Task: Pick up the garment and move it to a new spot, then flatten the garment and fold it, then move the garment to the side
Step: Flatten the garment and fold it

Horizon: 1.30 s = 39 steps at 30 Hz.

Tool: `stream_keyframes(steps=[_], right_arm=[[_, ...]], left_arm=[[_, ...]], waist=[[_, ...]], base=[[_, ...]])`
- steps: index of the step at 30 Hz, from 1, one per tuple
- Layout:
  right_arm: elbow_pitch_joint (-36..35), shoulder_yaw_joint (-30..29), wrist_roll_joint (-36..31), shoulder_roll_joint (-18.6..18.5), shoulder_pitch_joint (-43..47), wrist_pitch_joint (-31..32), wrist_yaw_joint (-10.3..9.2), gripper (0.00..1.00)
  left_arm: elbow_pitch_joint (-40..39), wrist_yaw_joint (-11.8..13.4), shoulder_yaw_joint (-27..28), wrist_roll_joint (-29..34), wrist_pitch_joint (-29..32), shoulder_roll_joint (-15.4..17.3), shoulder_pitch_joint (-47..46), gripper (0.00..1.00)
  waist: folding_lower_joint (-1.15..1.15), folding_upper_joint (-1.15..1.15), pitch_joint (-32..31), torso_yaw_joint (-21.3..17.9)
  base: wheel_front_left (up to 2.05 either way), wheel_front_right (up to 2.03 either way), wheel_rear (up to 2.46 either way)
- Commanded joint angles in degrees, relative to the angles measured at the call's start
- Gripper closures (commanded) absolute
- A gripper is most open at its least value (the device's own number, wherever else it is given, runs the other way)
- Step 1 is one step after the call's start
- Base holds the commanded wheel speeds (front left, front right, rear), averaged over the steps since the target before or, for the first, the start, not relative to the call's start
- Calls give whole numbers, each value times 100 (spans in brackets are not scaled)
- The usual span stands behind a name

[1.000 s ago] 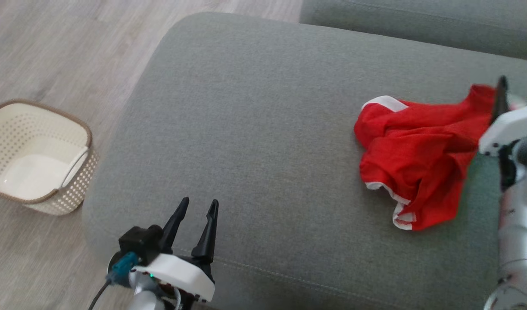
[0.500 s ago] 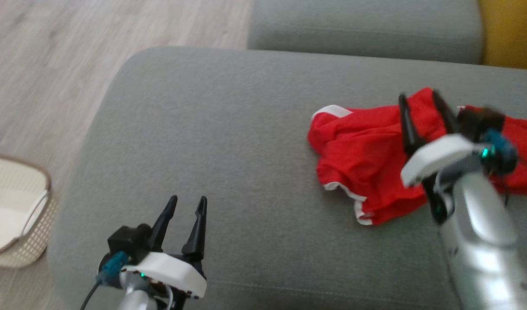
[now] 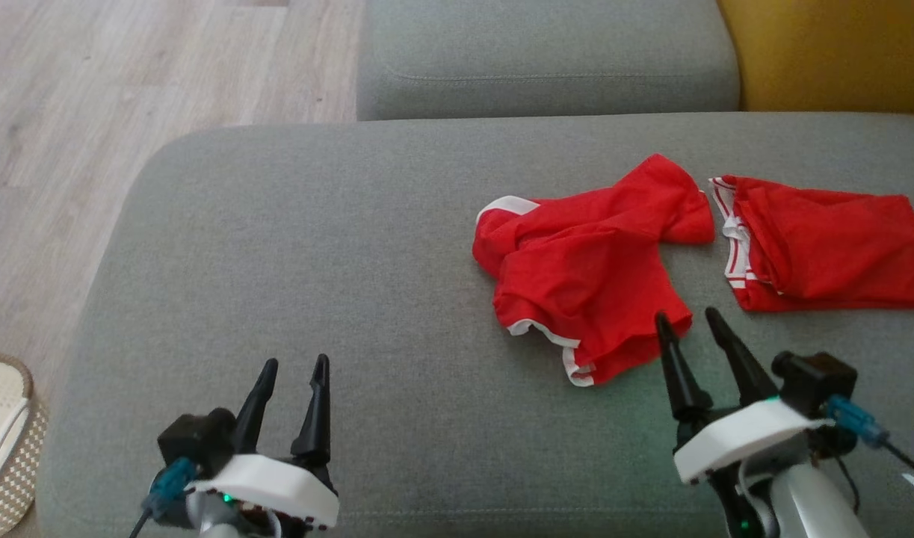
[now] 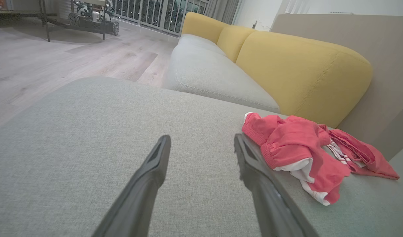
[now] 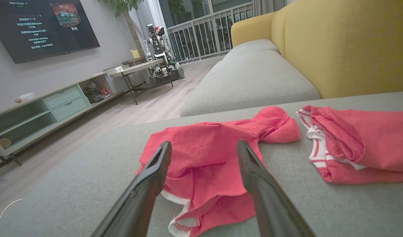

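On the grey sofa seat (image 3: 315, 261): garment (image 3: 576, 276) lay crumpled, red with white trim, right of centre and just ahead of the right gripper.
Second red item (image 3: 823, 254): lay flatter, just right of the garment with a narrow strip of seat between them; its white striped band faced the garment.
Writing: TV screen (image 5: 43, 26) in the right wrist view carried lines of white text and a small picture on a dark ground; too small to read.
Left gripper (image 3: 296, 361): fingers spread wide, held nothing, sat over bare seat at lower left, well apart from the garment.
Right gripper (image 3: 686, 315): fingers spread wide, held nothing; tips were at the garment's near edge. One tip overlapped the hem in the head view, but contact couldn't be told.
Cut off: pale perforated basket (image 3: 1, 448) with a brown rim stood on the wooden floor (image 3: 90, 112), mostly beyond the head view's left edge; the second red item ran off the right edge.
Yellow backrest (image 3: 823, 52): behind the seat at top right, cropped by the frame.
Hard to make out: what kind of garment it was, since the folds hid its shape and underside.
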Motion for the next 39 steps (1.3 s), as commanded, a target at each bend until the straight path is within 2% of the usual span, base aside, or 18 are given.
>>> stream_keyframes(steps=[1,7,13,21,32,33,34,39], right_arm=[[-284,153,25,40,-167,36,-2,0],[-438,176,-14,40,101,235,-2,0],[-145,309,143,40,127,586,-2,0],[1016,569,736,40,-429,764,-2,0],[2665,848,793,40,-1227,345,-2,0],[2762,894,813,40,-1282,304,-2,4],[2854,940,833,40,-1335,264,-2,100],[3135,1099,683,40,-1535,31,-2,100]], left_arm=[[-211,44,203,-8,-71,-10,-176,0],[-276,76,161,-14,-71,-10,-196,0],[-281,31,71,-7,-71,-10,-199,0],[-111,-46,-141,41,-71,-10,-347,0],[13,-49,-195,55,-71,-10,-398,0],[16,-50,-191,57,-71,-10,-394,0],[19,-49,-184,59,-71,-10,-390,0],[40,-39,-139,71,-71,-10,-343,0]], waist=[[0,0,8,-12],[0,0,23,40],[0,0,147,184],[0,0,382,556],[0,0,448,999],[0,0,450,1007],[0,0,450,1009],[0,0,394,882]], base=[[0,0,0],[0,0,0],[0,0,0],[0,0,0],[0,0,0],[0,0,0],[0,0,0],[0,0,0]])
